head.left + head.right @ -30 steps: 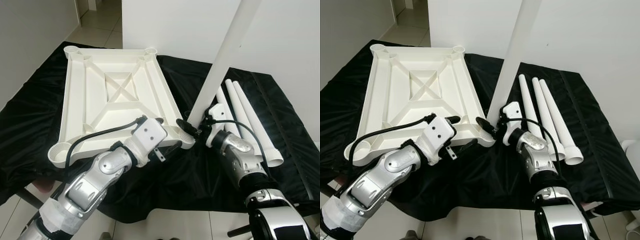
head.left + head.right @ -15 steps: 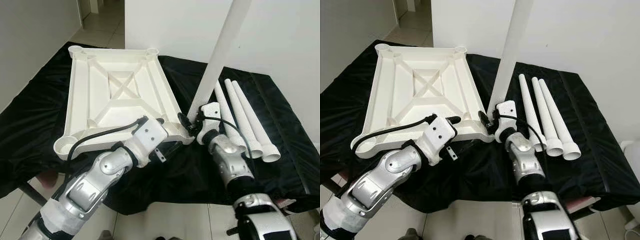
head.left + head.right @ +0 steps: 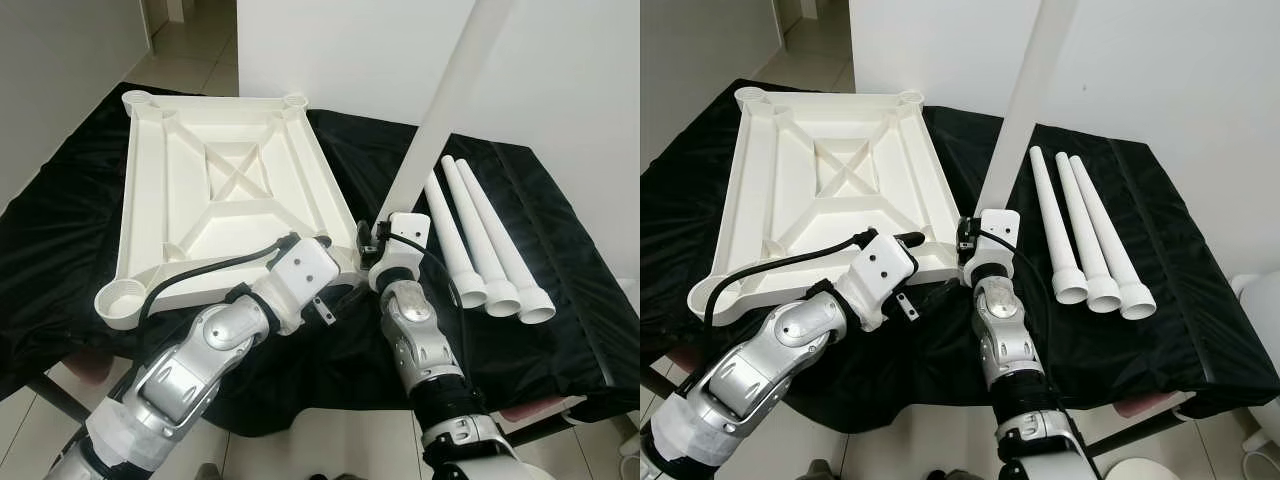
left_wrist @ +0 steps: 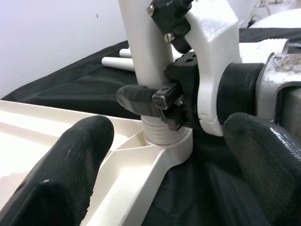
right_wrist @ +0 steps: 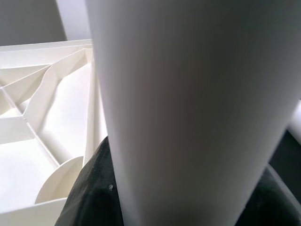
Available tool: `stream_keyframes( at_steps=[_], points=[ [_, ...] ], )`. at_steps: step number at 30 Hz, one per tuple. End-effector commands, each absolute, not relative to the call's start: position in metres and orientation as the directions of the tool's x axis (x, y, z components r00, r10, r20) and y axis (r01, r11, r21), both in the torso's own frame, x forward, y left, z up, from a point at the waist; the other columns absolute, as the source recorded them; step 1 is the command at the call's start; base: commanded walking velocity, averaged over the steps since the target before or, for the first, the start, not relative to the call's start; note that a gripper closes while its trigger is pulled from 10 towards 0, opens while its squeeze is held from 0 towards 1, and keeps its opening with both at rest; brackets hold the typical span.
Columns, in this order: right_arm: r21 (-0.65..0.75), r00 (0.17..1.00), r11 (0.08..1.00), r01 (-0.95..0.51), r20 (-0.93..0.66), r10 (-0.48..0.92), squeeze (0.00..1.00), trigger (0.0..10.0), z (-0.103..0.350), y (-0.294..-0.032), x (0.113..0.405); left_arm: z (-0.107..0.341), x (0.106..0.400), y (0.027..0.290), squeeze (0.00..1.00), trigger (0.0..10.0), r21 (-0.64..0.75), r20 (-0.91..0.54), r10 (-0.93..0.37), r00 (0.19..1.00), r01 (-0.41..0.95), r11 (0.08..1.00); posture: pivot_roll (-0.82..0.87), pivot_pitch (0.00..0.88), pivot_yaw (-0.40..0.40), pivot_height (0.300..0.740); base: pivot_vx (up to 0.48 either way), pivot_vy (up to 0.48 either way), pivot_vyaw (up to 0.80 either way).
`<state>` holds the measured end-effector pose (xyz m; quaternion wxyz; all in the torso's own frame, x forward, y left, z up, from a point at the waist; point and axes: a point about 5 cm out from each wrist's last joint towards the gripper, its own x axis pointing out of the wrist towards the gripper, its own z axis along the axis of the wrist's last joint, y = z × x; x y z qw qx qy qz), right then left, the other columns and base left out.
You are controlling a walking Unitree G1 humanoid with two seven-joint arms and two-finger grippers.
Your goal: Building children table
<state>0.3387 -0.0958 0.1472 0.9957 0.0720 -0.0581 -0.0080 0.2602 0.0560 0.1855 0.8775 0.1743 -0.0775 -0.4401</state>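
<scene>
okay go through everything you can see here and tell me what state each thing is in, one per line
Tabletop: upside down, ribs up.
Held leg: upright, threaded end in near corner socket.
Spare legs: three, lying side by side on black cloth.
Right gripper: shut on held leg.
Left gripper: open beside that corner.

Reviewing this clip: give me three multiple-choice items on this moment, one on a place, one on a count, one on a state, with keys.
1. Where is the held leg's lower end?
A. in the tabletop's near right corner socket
B. among the loose legs
C. on the floor

2. How many loose legs lie on the black cloth?
A. one
B. three
C. five

3. What state is the right gripper in?
A. open and empty
B. shut on the leg
C. resting flat on the cloth

Answers:
1 A: the left wrist view shows its threaded end at that socket.
2 B: three lie side by side, right of the tabletop.
3 B: its fingers clamp the leg's base.
</scene>
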Motion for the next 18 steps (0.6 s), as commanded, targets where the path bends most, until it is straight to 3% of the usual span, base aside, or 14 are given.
stream_keyframes(
  at_steps=[1,9,10,18],
  points=[
    [0.165,0.998,0.985,0.051,0.038,-0.058,0.00,10.0,0.133,-0.102,0.335,0.183,0.255,0.053,0.00,10.0,0.378,-0.046,-0.843,0.535,0.791,0.481,0.12,0.061,-0.109,0.740,0.000,0.000,0.00],
    [0.165,0.997,0.986,0.030,0.069,-0.042,0.00,10.0,0.137,-0.103,0.334,0.183,0.255,0.053,0.00,10.0,0.381,-0.048,-0.845,0.533,0.791,0.478,0.12,0.059,-0.107,0.740,0.000,0.000,0.00],
    [0.174,0.996,0.985,0.009,0.091,-0.025,1.00,10.0,0.140,-0.104,0.334,0.183,0.256,0.053,0.00,10.0,0.383,-0.049,-0.845,0.533,0.791,0.477,0.12,0.059,-0.105,0.740,0.000,0.000,0.00],
    [0.149,0.981,0.980,-0.131,0.164,0.106,1.00,10.0,0.149,-0.110,0.333,0.182,0.255,0.053,0.00,10.0,0.384,-0.051,-0.846,0.531,0.792,0.474,0.11,0.060,-0.103,0.740,0.000,0.000,0.00]
  ],
)
